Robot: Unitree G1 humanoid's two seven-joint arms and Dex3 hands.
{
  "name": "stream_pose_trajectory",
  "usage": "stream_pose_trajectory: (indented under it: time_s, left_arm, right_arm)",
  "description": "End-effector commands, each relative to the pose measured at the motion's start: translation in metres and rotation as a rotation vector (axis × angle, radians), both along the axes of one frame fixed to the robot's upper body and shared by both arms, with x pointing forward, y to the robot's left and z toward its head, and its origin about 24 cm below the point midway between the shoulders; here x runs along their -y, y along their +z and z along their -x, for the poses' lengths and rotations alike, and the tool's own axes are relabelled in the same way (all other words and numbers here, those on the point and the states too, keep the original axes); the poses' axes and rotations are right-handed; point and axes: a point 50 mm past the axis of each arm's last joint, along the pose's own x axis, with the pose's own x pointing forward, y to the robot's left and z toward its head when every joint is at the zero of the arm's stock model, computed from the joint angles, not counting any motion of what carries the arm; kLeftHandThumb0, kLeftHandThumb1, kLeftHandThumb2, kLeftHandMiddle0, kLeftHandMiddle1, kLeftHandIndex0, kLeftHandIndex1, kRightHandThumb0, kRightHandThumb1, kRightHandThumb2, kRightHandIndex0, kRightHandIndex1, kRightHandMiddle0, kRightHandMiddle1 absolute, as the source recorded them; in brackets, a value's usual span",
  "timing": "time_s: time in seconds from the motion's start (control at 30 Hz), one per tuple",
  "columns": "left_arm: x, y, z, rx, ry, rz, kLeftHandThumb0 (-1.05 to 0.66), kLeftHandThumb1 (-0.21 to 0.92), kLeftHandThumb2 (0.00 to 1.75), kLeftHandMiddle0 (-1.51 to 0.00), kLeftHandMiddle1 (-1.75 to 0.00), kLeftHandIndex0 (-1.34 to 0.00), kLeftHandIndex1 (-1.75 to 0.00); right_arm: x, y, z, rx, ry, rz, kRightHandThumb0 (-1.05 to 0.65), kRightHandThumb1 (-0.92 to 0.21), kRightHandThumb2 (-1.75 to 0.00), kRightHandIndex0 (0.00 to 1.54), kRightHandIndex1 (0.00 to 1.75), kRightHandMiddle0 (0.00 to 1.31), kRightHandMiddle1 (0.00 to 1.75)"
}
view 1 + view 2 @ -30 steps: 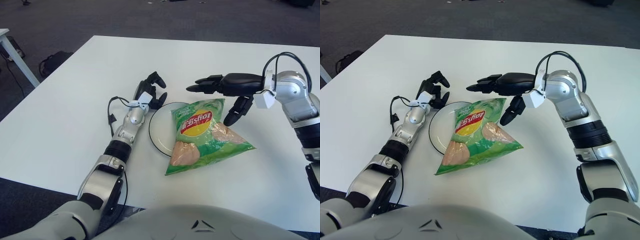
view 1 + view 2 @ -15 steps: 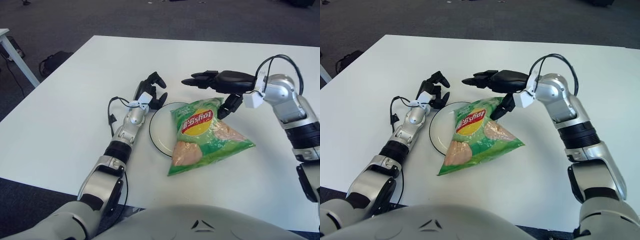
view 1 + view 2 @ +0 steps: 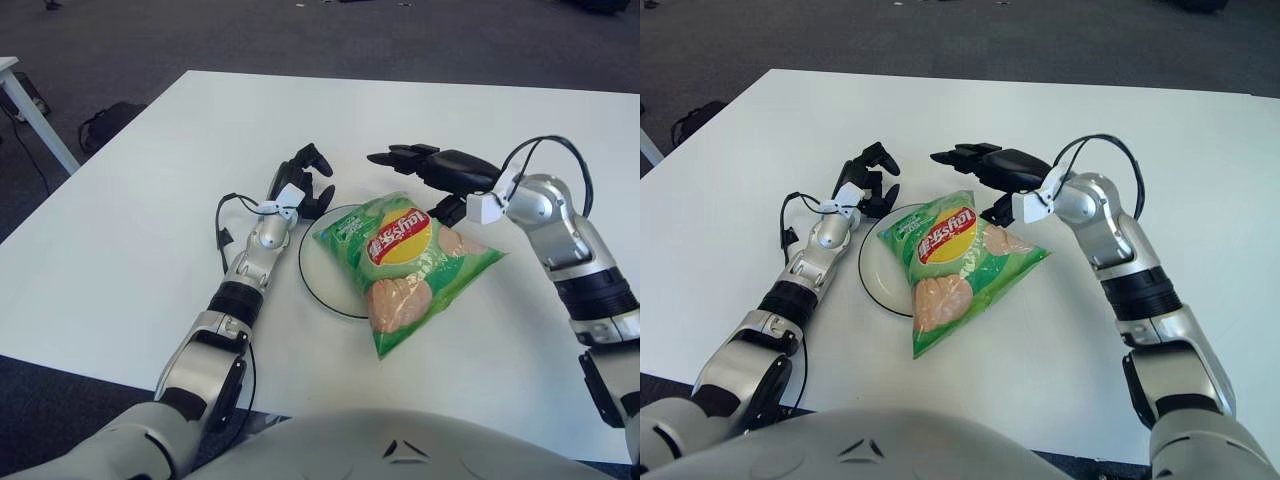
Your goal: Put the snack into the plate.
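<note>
A green bag of crisps, the snack [image 3: 405, 265], lies flat and slanted, its left part over the white dark-rimmed plate [image 3: 305, 270] and its right part on the table. My right hand [image 3: 425, 180] is at the bag's far edge. Its fingers [image 3: 400, 157] stretch out to the left above the table, and its thumb [image 3: 450, 210] points down against the bag's upper right edge, gripping nothing. My left hand [image 3: 305, 185] stays at the plate's far left rim with its fingers curled. I cannot tell whether they pinch the rim.
The white table [image 3: 130, 230] spreads wide to the left and behind the plate. Its front edge runs close below the bag. On the floor at the far left there is another table's leg [image 3: 30, 110] and a dark bag [image 3: 105, 122].
The right hand has come nearer and lower, to the bag's far edge. The bag has turned and slid left, covering more of the plate. The left hand has not moved.
</note>
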Motion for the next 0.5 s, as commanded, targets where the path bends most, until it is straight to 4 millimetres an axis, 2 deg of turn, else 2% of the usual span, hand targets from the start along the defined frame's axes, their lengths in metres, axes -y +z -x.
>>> stream_pose_trajectory:
  time_s: [0.0,0.23,0.47]
  left_arm:
    - [-0.0094,-0.0524,0.0248,-0.205,0.014,-0.038,-0.47,0.34,1.29,-1.22,-1.75,-0.59,-1.75]
    - [-0.0097,-0.0522,0.0251,-0.202,0.004,-0.042,-0.47,0.34,1.29,-1.22,-1.75,-0.59,-1.75]
    - [-0.0099,-0.0522,0.0253,-0.202,0.002,-0.04,-0.47,0.34,1.29,-1.23,-1.75,-0.6,-1.75]
  right_arm:
    - [-0.0023,0.0007,0.001,0.029,-0.03,-0.015,-0.82,-0.76,-0.47,0.02,0.01,0.0,0.38]
    - [-0.0062,-0.0044,-0.0006,0.041,-0.072,-0.007,-0.78,-0.7,-0.58,0.04,0.04,0.0,0.53]
    - [-0.0097,-0.0088,-0.0031,0.041,-0.116,-0.019,-0.8,-0.69,-0.6,0.08,0.07,0.0,0.65]
